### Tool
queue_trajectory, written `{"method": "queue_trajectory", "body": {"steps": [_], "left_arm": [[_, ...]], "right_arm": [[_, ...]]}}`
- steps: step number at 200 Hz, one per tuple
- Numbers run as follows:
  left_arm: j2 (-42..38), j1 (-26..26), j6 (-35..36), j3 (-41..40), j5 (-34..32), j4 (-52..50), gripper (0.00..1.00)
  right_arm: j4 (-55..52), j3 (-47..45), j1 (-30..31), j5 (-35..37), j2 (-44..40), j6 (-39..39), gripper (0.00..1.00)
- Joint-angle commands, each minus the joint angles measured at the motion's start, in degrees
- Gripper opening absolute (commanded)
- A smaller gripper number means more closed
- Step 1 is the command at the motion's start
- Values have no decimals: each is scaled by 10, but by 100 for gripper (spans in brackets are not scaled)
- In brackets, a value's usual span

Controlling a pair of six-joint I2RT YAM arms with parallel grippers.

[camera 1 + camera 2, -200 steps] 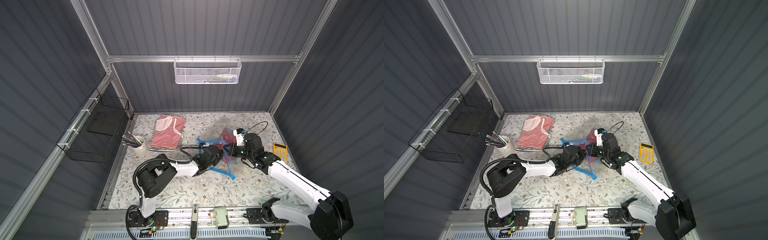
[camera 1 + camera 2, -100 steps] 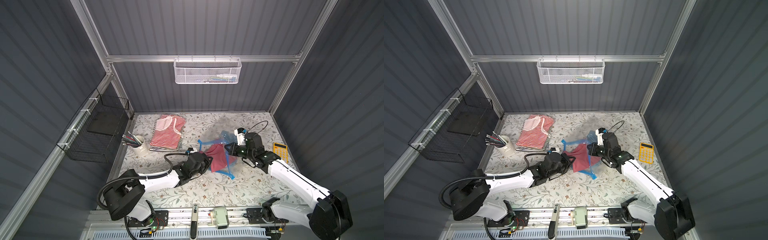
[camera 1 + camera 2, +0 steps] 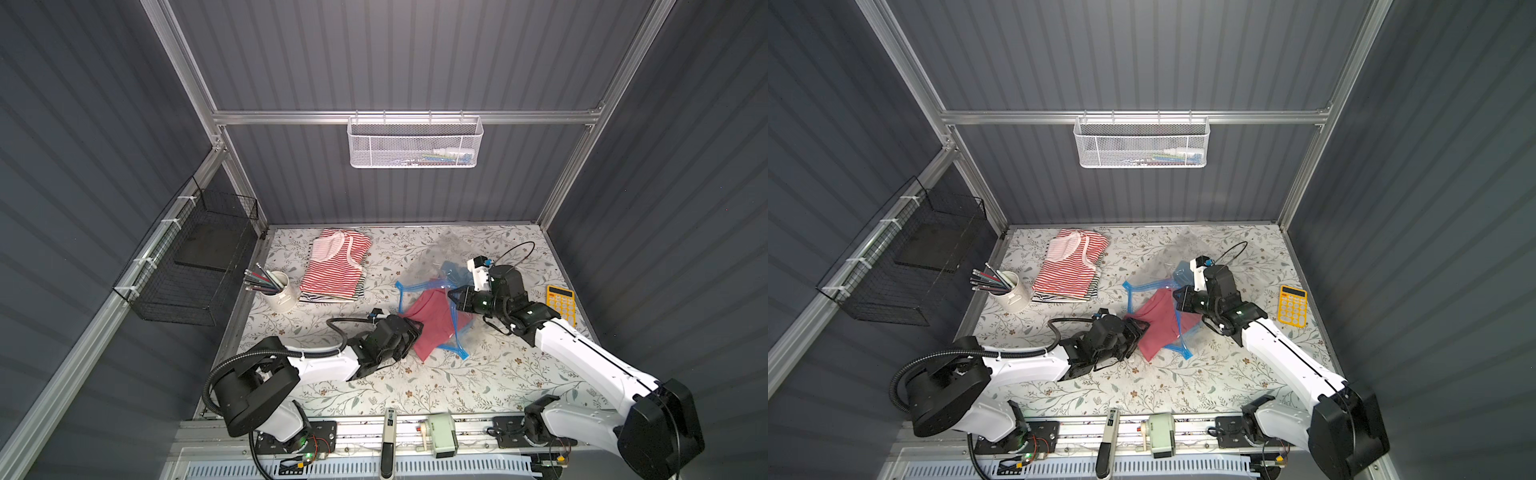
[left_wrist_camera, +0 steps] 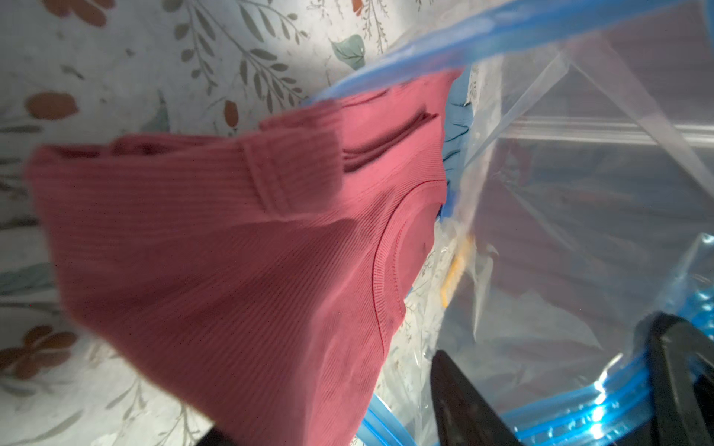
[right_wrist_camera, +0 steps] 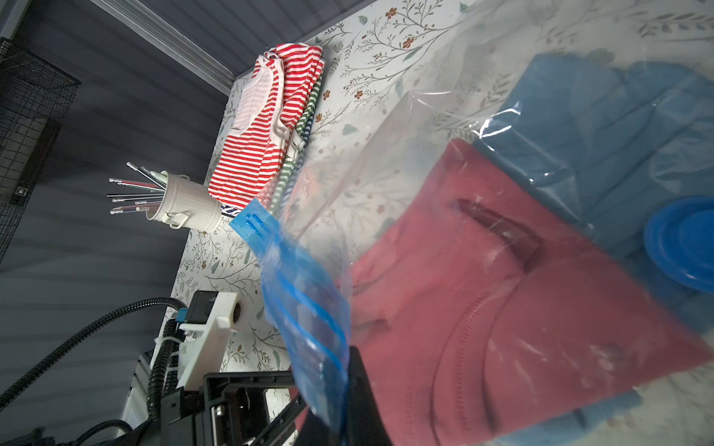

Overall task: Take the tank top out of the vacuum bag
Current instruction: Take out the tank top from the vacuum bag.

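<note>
Just right of centre in a top view, a red tank top (image 3: 430, 328) lies half out of the blue-edged mouth of the clear vacuum bag (image 3: 432, 264) on a floral table (image 3: 415, 390), with the left gripper (image 3: 413, 330) spread open beside the shirt's lower-left corner and the right gripper (image 3: 452, 297) pinched tight on the bag's blue edge.

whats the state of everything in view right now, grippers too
vacuum bag: mouth open, blue strip pinched and lifted
tank top: partly out of the bag's mouth, rest under the plastic
blue garment: inside the bag
left gripper: open, at the tank top's edge
right gripper: shut on the bag
striped tops: folded, stacked
pencil cup: upright, full of pencils
calculator: lying flat
</note>
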Motion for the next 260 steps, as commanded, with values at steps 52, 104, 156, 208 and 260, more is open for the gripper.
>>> {"method": "queue_trajectory", "body": {"steps": [52,104,156,208,260], "left_arm": [[73,-7,-20,22,12,21,69],[91,-33,-81,-34,-14,77,72],[171,-35,-60,-59,-79,284,63],[171,-35,-50,-54,-76,290,6],[18,-35,2,-61,-84,163,0]], "right_arm": [[15,5,-3,-18,-5,5,0],[18,3,-2,-17,-6,0,0],[14,2,-3,-18,-10,1,0],[12,-5,-3,-9,-20,-5,0],[0,14,-5,-4,-5,-17,0]]}}
